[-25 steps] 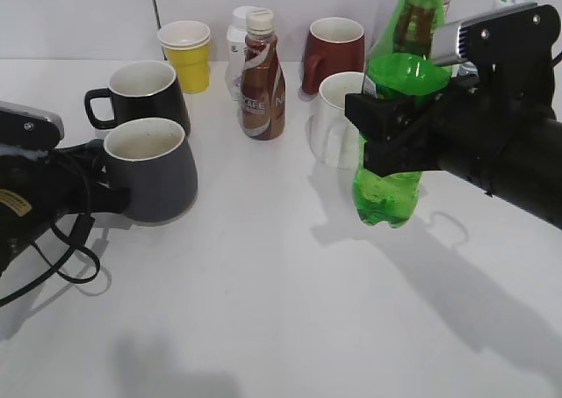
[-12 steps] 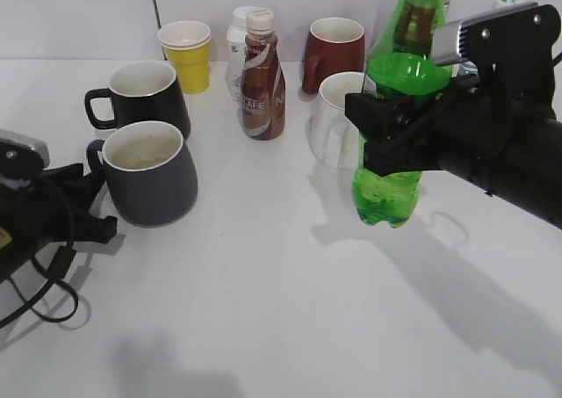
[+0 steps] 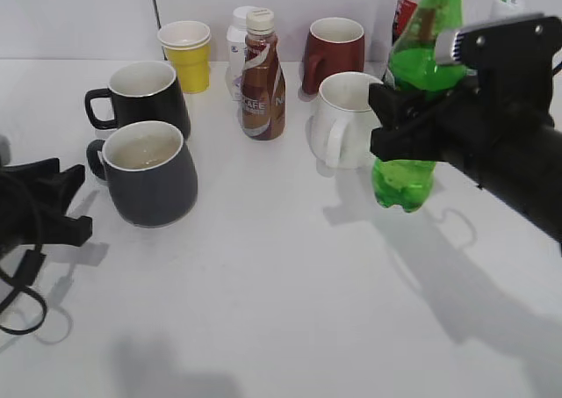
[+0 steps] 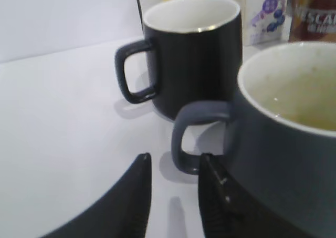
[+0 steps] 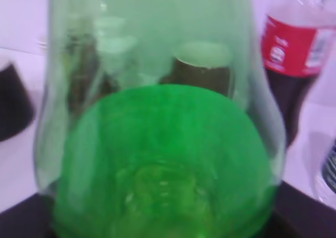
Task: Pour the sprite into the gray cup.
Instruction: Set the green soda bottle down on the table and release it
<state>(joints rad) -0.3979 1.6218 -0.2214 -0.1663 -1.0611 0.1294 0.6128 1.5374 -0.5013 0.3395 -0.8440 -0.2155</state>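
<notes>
White tabletop and pale wall are framing a crowd of cups and bottles. Right gripper (image 3: 413, 133) is pinching the sprite (image 3: 420, 99) around its middle, holding it upright above the table at about 2 o'clock, just beside the white mug (image 3: 344, 131). Left gripper (image 4: 173, 196) is sitting spread and empty at 9 o'clock, its fingers (image 4: 135, 196) close beside the handle of the gray cup (image 3: 149, 171), which is standing at 10 o'clock. By the look of it the carry is ending; next the bottle needs standing on the table beside the white mug, then letting go
</notes>
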